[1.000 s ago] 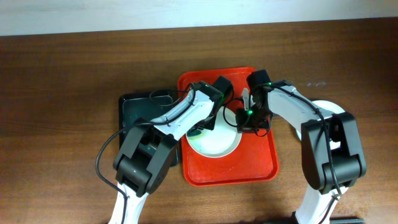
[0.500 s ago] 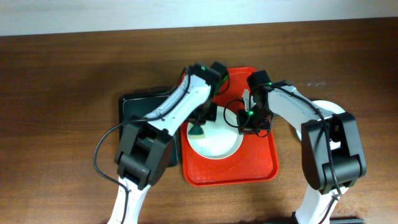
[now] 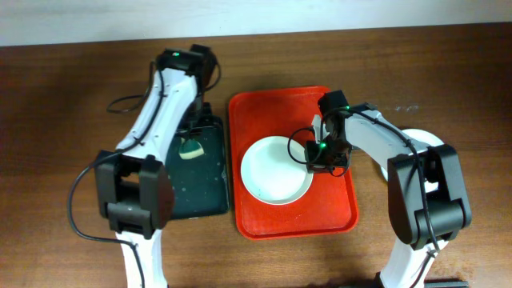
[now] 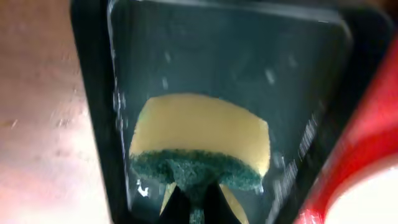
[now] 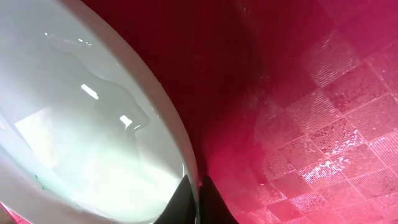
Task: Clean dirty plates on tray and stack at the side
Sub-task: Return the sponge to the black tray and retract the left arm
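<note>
Likely done wiping: left gripper [image 4: 193,194] clamping sponge [image 4: 199,134] over black tray [image 4: 298,74]. Next: release plate [image 5: 81,124], rim pinched in right gripper [image 5: 194,196].

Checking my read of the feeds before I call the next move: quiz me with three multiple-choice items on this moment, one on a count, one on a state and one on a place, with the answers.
1. How many plates lie on the red tray?
A. one
B. two
C. three

2. How does the centre of the plate look?
A. it has a teal smear
B. it is clean and pale
C. it is covered in crumbs

3. What is the sponge held over?
A. the plate
B. the red tray
C. the black tray

Answers:
1. A: the overhead view shows a single round plate inside the red rim.
2. B: the overhead view shows a plain pale surface with no smear.
3. C: both the overhead and left wrist views show it held above the dark tray floor.
</note>
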`<state>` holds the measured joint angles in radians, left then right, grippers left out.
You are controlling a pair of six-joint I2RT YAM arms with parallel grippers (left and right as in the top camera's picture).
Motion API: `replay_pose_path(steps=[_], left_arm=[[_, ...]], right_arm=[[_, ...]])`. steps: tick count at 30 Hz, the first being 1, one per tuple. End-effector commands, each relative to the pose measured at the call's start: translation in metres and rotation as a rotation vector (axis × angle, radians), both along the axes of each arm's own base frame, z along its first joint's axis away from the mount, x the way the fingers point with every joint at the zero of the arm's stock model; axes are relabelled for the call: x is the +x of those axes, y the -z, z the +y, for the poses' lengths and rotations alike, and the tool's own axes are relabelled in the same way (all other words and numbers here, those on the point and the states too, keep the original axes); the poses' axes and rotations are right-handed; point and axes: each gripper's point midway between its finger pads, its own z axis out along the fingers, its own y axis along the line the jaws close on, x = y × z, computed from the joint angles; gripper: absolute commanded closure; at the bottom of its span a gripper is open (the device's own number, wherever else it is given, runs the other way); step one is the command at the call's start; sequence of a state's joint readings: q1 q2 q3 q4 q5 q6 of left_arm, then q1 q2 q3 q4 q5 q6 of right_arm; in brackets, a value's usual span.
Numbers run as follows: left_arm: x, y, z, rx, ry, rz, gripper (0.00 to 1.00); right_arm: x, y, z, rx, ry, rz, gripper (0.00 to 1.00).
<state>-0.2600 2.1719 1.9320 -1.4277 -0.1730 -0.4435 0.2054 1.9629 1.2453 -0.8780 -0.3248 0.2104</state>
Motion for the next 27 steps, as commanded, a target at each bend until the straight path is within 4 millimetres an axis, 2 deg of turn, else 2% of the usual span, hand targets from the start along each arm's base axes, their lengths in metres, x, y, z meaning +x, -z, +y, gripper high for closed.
replay_pose_path(steps=[1, 4, 5, 6, 7, 8, 9, 10, 11, 12, 15, 16, 18, 21, 24, 27], left_arm=[[-0.018, 0.039, 0.01, -0.01, 0.012, 0.061, 0.95], [-0.034, 0.067, 0.015, -0.004, 0.009, 0.101, 0.95], [-0.036, 0.069, 0.015, -0.005, 0.009, 0.108, 0.94], [-0.037, 0.069, 0.015, -0.006, 0.009, 0.11, 0.9], [-0.036, 0.066, 0.015, -0.007, 0.009, 0.105, 0.67], [-0.036, 0.063, 0.014, -0.015, 0.008, 0.1, 0.48], [-0.037, 0.057, 0.011, -0.034, 0.006, 0.091, 0.34], [-0.037, 0.052, 0.009, -0.049, 0.007, 0.083, 0.26], [-0.036, 0.042, 0.006, -0.073, 0.018, 0.064, 0.05], [-0.035, 0.029, 0.007, -0.079, 0.016, 0.034, 0.0], [-0.039, -0.015, 0.018, -0.098, -0.007, -0.056, 0.0], [-0.043, -0.035, 0.027, -0.105, -0.028, -0.097, 0.0], [-0.049, -0.063, 0.042, -0.114, -0.066, -0.16, 0.0], [-0.063, -0.104, 0.073, -0.12, -0.149, -0.266, 0.0], [-0.083, -0.131, 0.103, -0.112, -0.238, -0.328, 0.0], [-0.099, -0.144, 0.121, -0.102, -0.299, -0.35, 0.01]], right_arm=[[-0.001, 0.01, -0.015, -0.072, 0.014, 0.014, 0.96], [-0.001, 0.01, -0.015, -0.072, 0.014, 0.015, 0.96], [-0.001, 0.01, -0.015, -0.072, 0.014, 0.016, 0.96], [-0.001, 0.01, -0.015, -0.072, 0.014, 0.015, 0.96], [-0.001, 0.01, -0.015, -0.072, 0.014, 0.015, 0.96], [-0.001, 0.01, -0.015, -0.072, 0.014, 0.015, 0.96], [-0.001, 0.01, -0.015, -0.072, 0.014, 0.015, 0.96], [-0.001, 0.01, -0.015, -0.072, 0.014, 0.016, 0.95], [-0.001, 0.01, -0.015, -0.073, 0.014, 0.017, 0.95], [-0.002, 0.01, -0.015, -0.073, 0.013, 0.018, 0.92], [-0.001, 0.01, -0.015, -0.073, 0.013, 0.017, 0.91], [0.0, 0.01, -0.015, -0.072, 0.014, 0.013, 0.91], [0.001, 0.01, -0.014, -0.07, 0.014, 0.006, 0.96], [0.001, 0.006, -0.014, -0.069, 0.014, 0.002, 0.96], [0.003, -0.016, -0.014, -0.062, 0.015, -0.029, 0.96], [0.004, -0.049, -0.012, -0.058, 0.01, -0.05, 0.96]])
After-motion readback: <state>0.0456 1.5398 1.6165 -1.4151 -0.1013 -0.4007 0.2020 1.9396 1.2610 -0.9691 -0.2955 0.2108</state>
